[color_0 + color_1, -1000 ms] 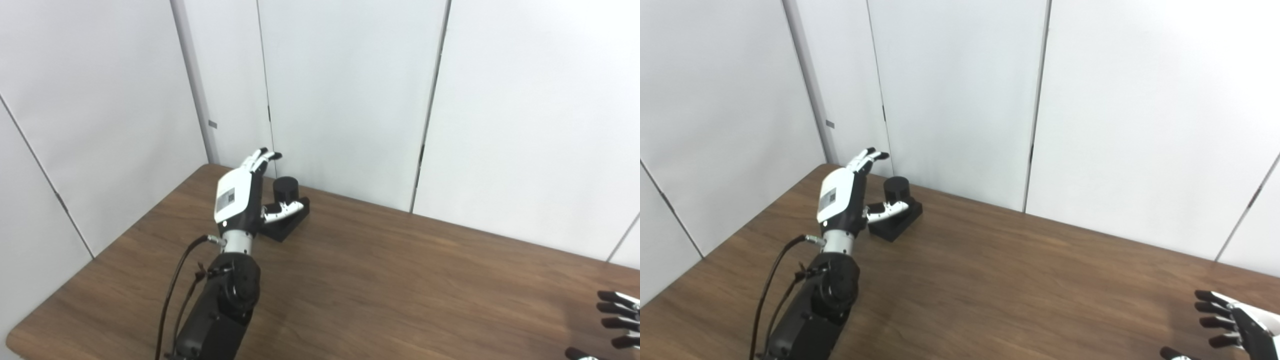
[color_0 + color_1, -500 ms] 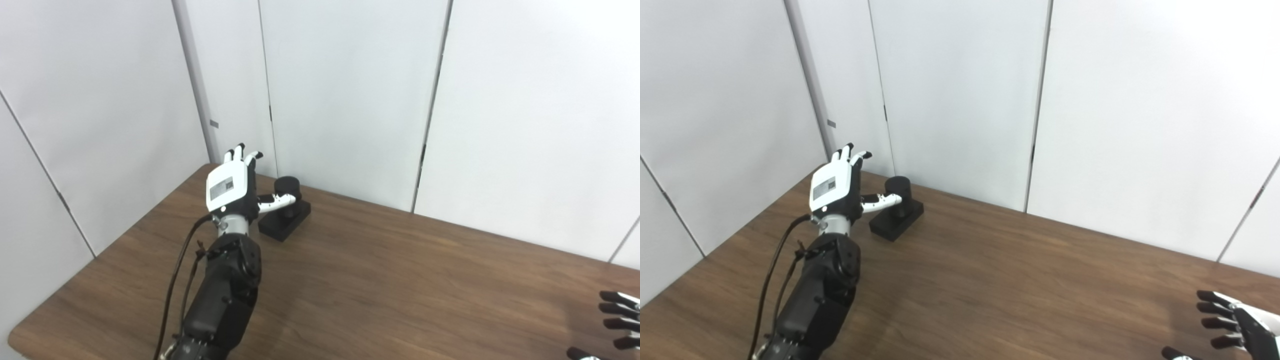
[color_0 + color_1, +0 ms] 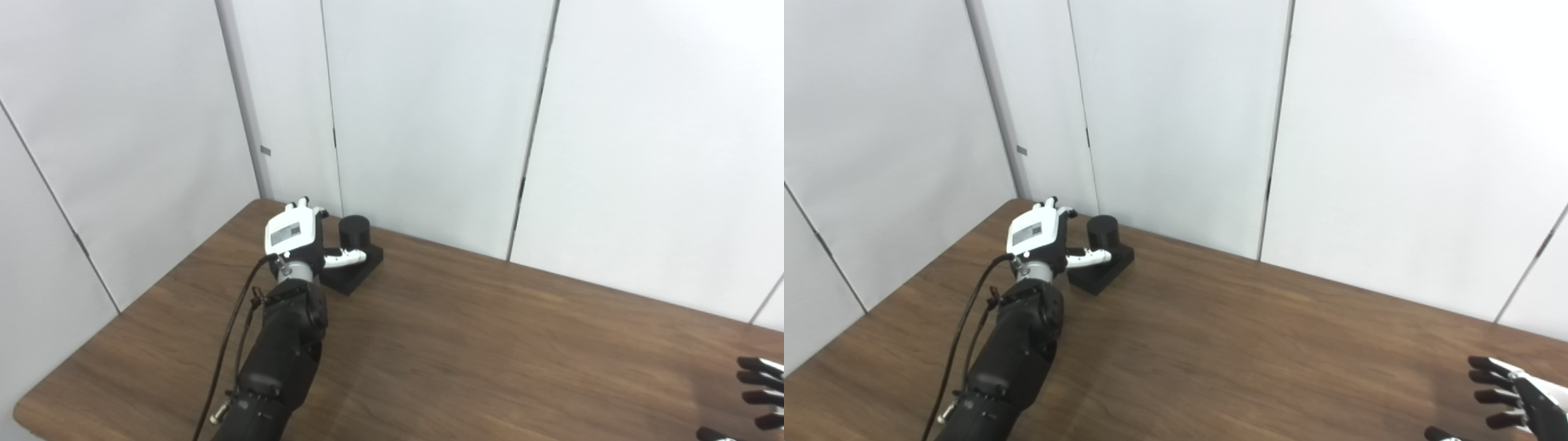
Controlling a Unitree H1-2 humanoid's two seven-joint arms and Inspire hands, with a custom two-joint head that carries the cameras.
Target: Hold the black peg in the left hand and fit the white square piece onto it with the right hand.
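At far left, white wall panels (image 3: pixel 122 122) behind the near-left corner of the wooden table (image 3: pixel 459 355). Next, left hand (image 3: pixel 293 234) stretched to the table's far left corner, white back toward the camera, thumb (image 3: pixel 343 258) reaching across the foot of the black peg (image 3: pixel 354 231) without visibly closing on it; fingers foreshortened beyond the palm, so cannot tell whether curled round the peg or merely beside it. Peg upright on its black square base (image 3: pixel 355 275), flat on the table near the wall. Across the middle, bare brown wood grain. At the far right bottom corner, right hand (image 3: pixel 1513 398) low over the table edge, dark fingers spread apart, holding nothing. White square piece not visible in either view.
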